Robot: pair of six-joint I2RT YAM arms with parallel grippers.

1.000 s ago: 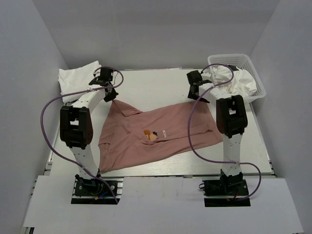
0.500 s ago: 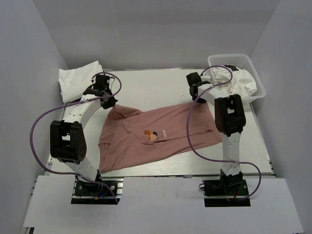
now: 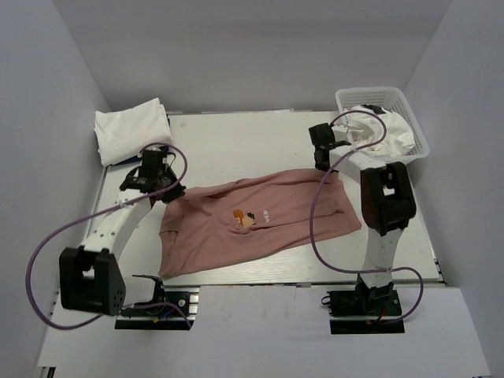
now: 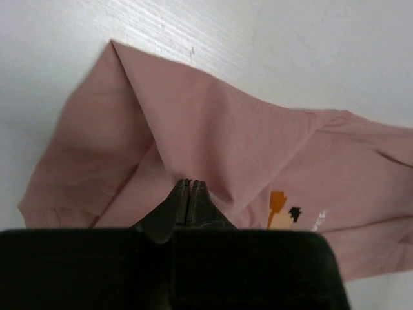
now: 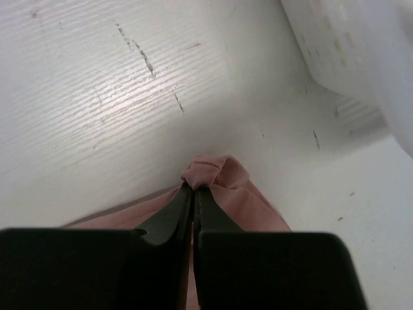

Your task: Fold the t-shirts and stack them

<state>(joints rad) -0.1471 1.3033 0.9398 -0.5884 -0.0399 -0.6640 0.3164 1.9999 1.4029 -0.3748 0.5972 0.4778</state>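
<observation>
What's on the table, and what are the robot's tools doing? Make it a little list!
pink shirt: lies across the middle of the table, small print facing up
left tool: shut on the pink shirt, near its left end
right tool: shut on the pink shirt's far right corner
white shirt: folded, far left corner of the table
basket: far right, white clothes heaped inside

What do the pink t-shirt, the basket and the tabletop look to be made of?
The pink t-shirt: soft matte knit, likely cotton; it drapes and creases. The basket: white plastic, judging by its rigid moulded mesh walls. The tabletop: hard white painted board, perhaps wood; faint grain lines, scuffs and a dull sheen show.
</observation>
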